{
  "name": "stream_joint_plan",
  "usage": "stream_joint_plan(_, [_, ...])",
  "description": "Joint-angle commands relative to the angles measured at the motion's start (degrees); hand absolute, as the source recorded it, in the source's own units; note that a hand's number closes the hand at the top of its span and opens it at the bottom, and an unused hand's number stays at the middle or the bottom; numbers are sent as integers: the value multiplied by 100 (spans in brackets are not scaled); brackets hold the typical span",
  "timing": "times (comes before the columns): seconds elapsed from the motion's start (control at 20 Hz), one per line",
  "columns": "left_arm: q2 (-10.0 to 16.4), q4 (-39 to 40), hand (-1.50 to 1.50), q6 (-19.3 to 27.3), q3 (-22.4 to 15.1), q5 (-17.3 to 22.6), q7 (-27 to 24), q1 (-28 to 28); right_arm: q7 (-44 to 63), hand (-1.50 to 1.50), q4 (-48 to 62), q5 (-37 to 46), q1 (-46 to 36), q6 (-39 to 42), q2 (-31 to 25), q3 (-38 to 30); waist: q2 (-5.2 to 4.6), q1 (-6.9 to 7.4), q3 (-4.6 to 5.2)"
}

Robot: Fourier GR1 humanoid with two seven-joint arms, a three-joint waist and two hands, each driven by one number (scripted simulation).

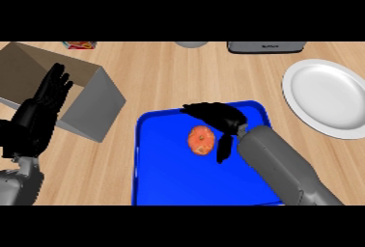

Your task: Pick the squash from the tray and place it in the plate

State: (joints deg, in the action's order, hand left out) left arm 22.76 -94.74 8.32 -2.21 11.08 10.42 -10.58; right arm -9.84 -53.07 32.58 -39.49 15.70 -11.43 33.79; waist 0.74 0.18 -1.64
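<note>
An orange, round squash lies on the blue tray near its middle. My right hand hovers over the tray's far part, just beyond and right of the squash, with its fingers bent downward and the thumb hanging beside the squash. Nothing is held between them. The white plate sits at the right, apart from the tray, with nothing on it. My left hand rests open at the left edge, fingers pointing up.
An open box with a brown inside and grey walls stands left of the tray, behind my left hand. At the far edge sit a dark appliance, a grey round object and a red-yellow packet.
</note>
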Motion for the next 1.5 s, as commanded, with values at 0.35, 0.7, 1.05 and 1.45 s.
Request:
stream_joint_plan(0.35, [-230,652,0,-85,-118,-40,182,412,-528,150,370,398,-118,319,90,453,-132,53,165])
stream_joint_plan(0.7, [-371,792,0,-114,-174,-115,156,320,-647,150,482,430,-123,33,416,339,-135,-10,166])
stream_joint_plan(1.05, [-241,671,0,-136,41,-83,265,330,686,150,793,315,-193,-982,397,-737,-140,-133,167])
stream_joint_plan(1.45, [-297,507,0,-41,42,-190,337,484,2768,150,746,877,-796,-3079,88,-1640,-84,-229,173])
